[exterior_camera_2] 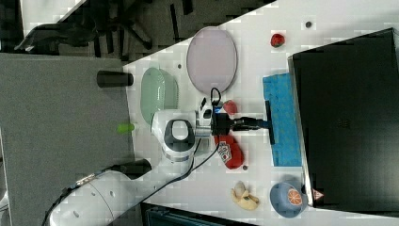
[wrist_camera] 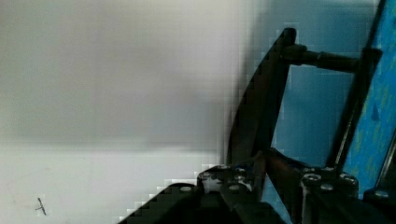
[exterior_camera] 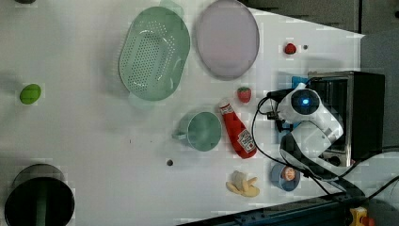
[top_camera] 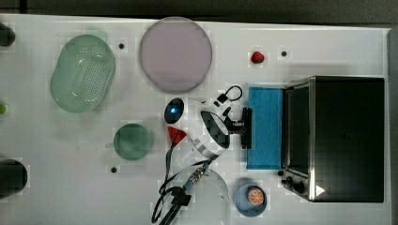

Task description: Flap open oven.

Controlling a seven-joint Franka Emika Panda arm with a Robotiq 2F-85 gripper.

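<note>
**Oven door down, claw on the handle**

Start with the counter (top_camera: 56, 187): white, and crowded around your work area. The oven (top_camera: 347, 140) sits at the top view's right edge, and its blue glass door (top_camera: 265, 126) already lies folded out flat toward the arm. The dark bar handle (top_camera: 246, 127) is at the door's free edge, farthest from the oven body.

Your claw (top_camera: 240, 126) is clenched on that handle; the wrist view shows the fingers (wrist_camera: 261, 140) closed around the bar, though how firmly they grip is hard to judge from this angle.

The task looks close to done, so the risk is now in overdoing it. If you keep pressing down or pulling out, you could strain the hinge or drag the whole oven across the counter. A slantwise retreat could catch a finger on the bar and lift the door again.

Mind the small things nearby: the ketchup bottle (exterior_camera: 237, 132) under the arm, and the blue bowl (top_camera: 251, 199) with an orange slice, near the door's corner. A wide swing could knock either.
</note>
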